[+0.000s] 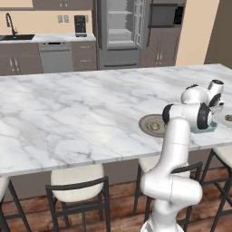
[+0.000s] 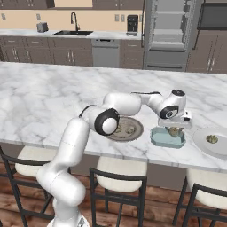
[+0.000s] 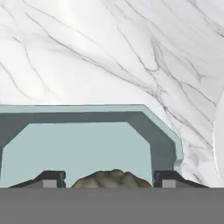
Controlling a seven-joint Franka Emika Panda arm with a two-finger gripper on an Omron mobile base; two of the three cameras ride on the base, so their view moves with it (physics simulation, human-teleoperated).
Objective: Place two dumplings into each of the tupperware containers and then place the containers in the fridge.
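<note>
My gripper [image 2: 174,130] hangs low over a pale-blue tupperware container [image 2: 167,138] near the counter's front edge. It is open around a tan dumpling [image 2: 174,132] resting in the container. In the hand view that dumpling [image 3: 111,178] sits between the two finger tips, with the container's rim [image 3: 162,131] beyond it. A grey round plate [image 2: 133,124] to the left of the container carries two more dumplings [image 2: 118,130]. Another dumpling [image 2: 212,138] lies on a white plate [image 2: 205,144] to the right. The fridge [image 2: 170,33] stands at the back with its doors open.
The marble island counter [image 1: 77,113] stretches wide to the left of the plates. Stools [image 1: 77,181] line its near side. Cabinets, a sink [image 2: 73,32] and a dark microwave [image 1: 165,16] run along the back wall beside the fridge [image 1: 120,31].
</note>
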